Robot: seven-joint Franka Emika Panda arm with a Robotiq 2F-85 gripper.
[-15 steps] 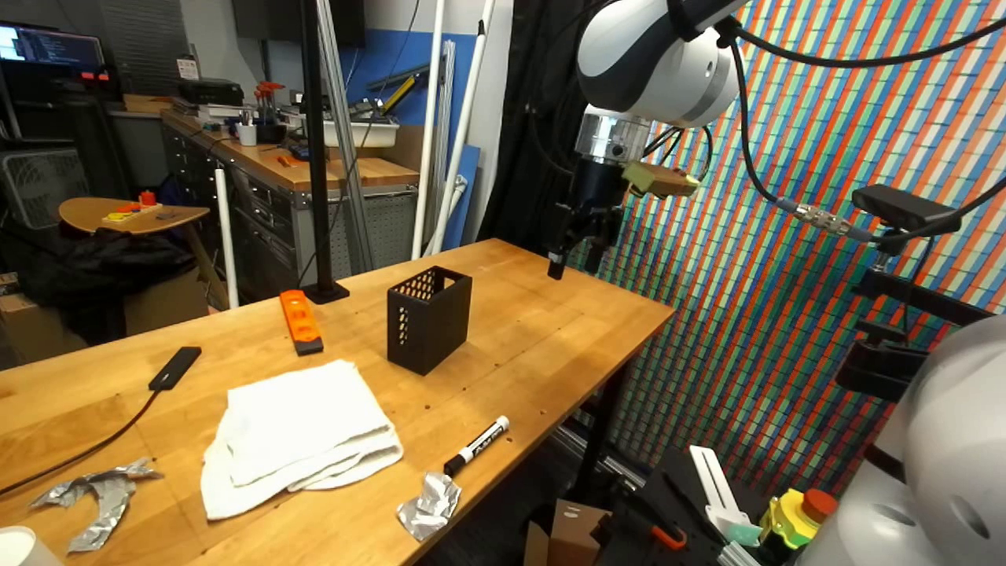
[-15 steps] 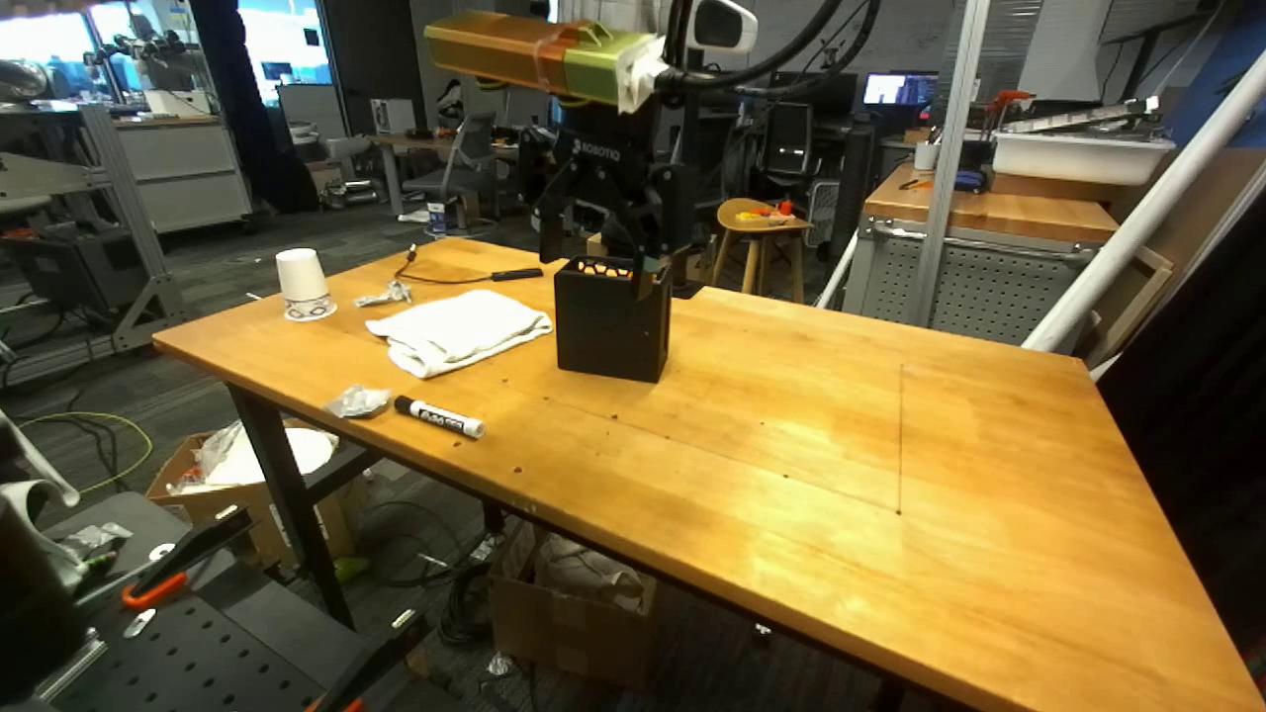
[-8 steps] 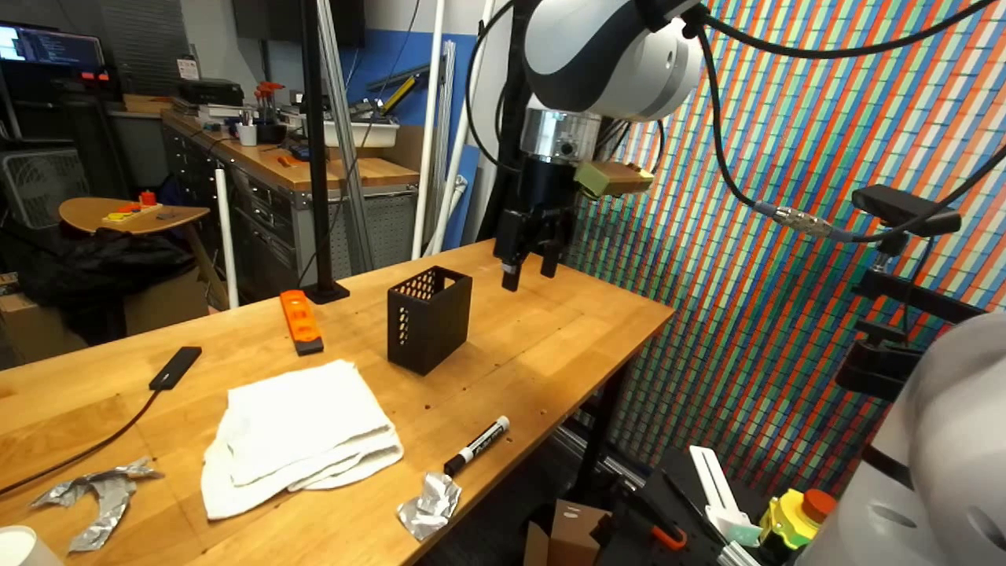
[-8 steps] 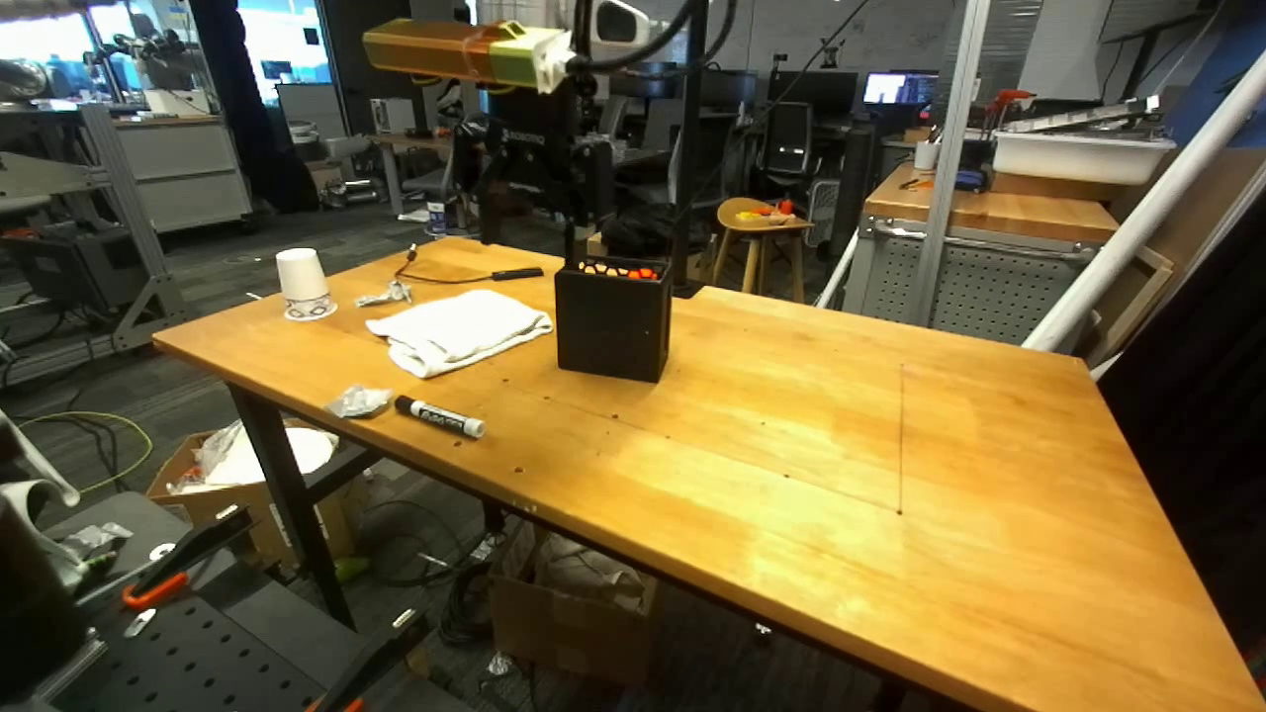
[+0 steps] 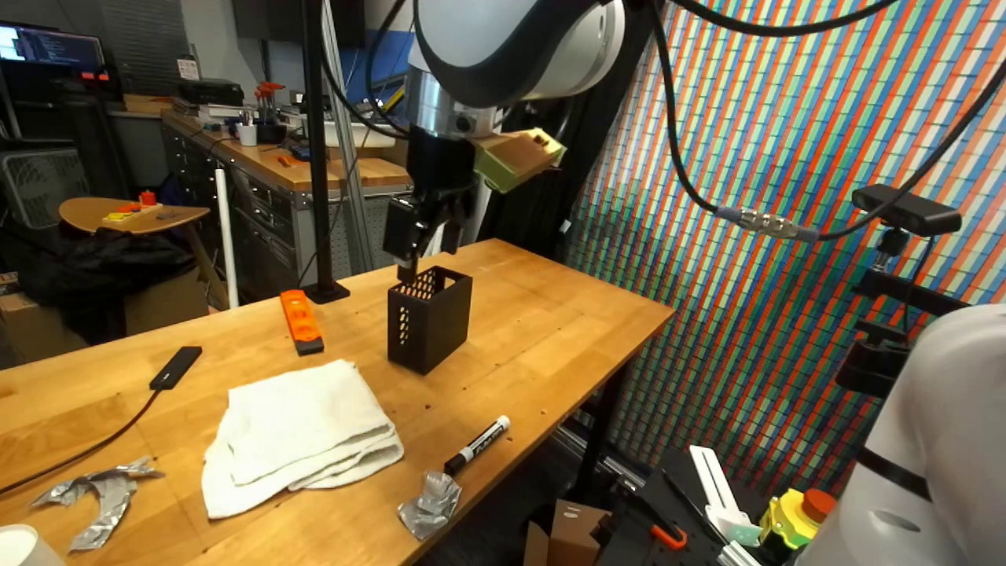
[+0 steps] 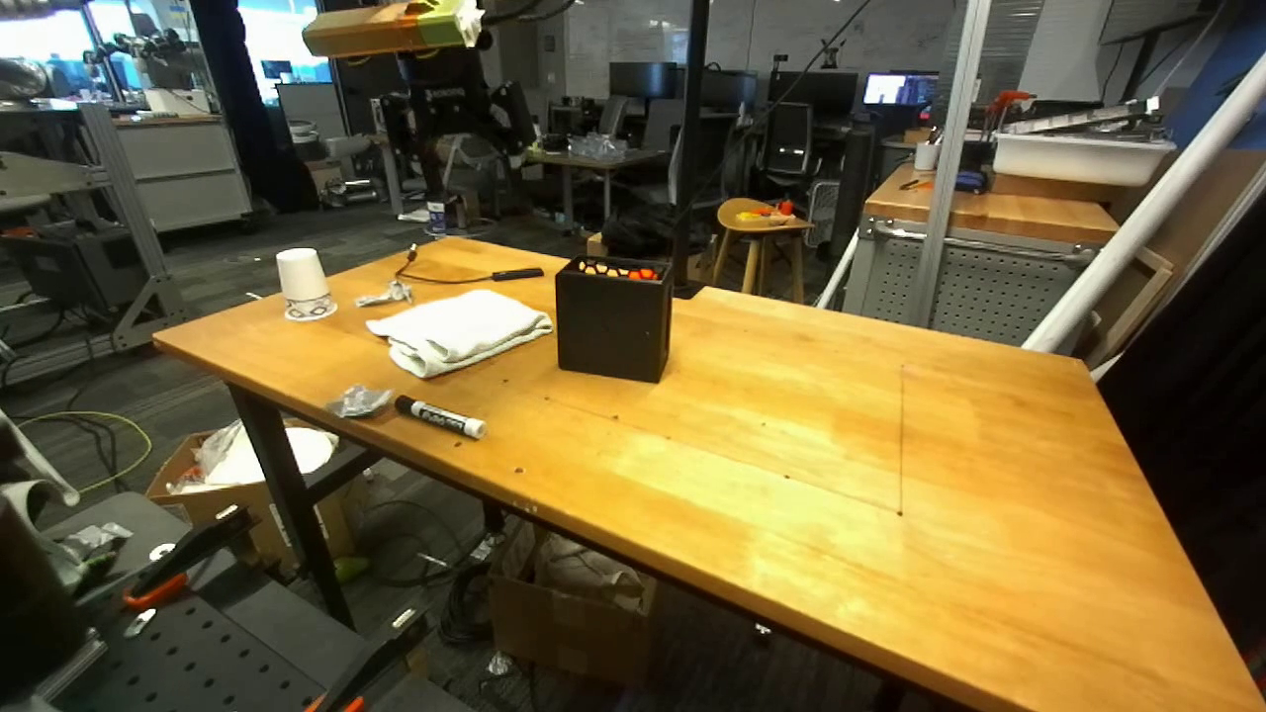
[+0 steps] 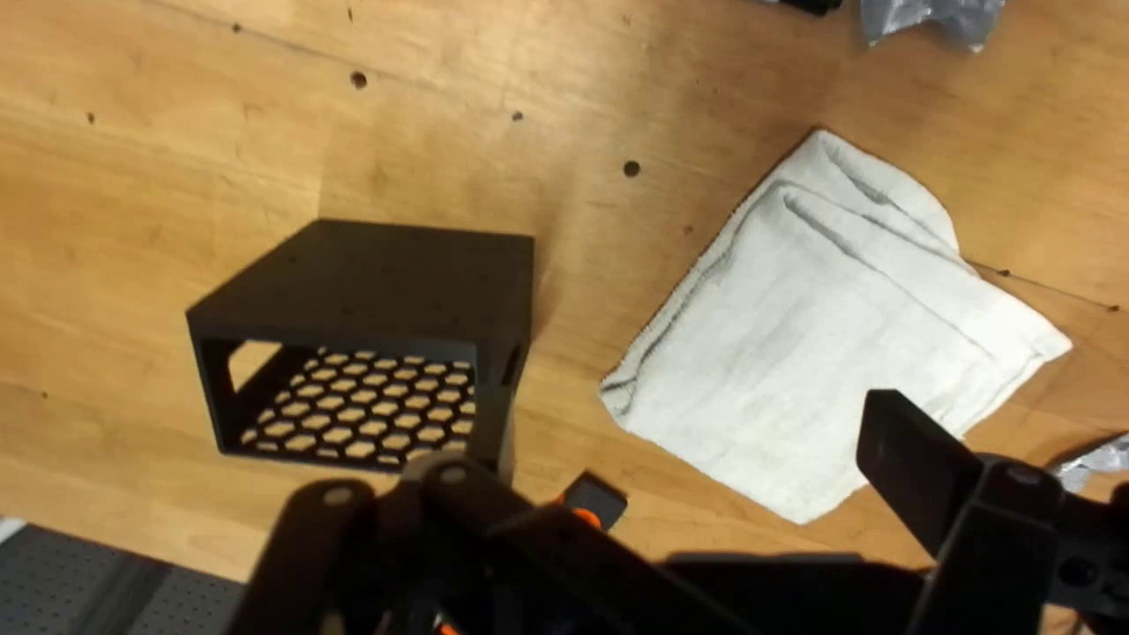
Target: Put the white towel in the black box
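Nearest in the wrist view, the end effector (image 7: pixel 692 410) is released: its fingers stand wide apart with nothing held between them, and both exterior views show it raised off the counter (image 5: pixel 542 330). Next comes the black box (image 7: pixel 414 273), upright, mouth upward, no cloth inside. In an exterior view one fingertip (image 5: pixel 406 274) overlaps the box's rim; in an exterior view clear space separates end effector and black box (image 6: pixel 613 324), so no contact is found. Beside the box and apart from it, the white towel (image 7: pixel 785 353) lies on the counter in loose folded layers; the step is judged to be the approach, grasp not yet made. Risks noted: a shallow pinch may catch only the uppermost fold, letting the towel fall open during the lift. The towel looks wider than the box's mouth, so a corner may drape over the rim, and pressing or pulling against that drape could drag or tip the narrow box. A low sideways path may strike the rim with a finger. Farther, a black-capped marker (image 5: pixel 477 445) and a crumpled foil scrap (image 5: pixel 429 505) lie close to the counter's edge; a trailing hem could sweep either off. An orange spirit level (image 5: pixel 299 321) lies near the towel, not touching it. Farthest, a workbench (image 6: pixel 1029 220) stands beyond the counter.
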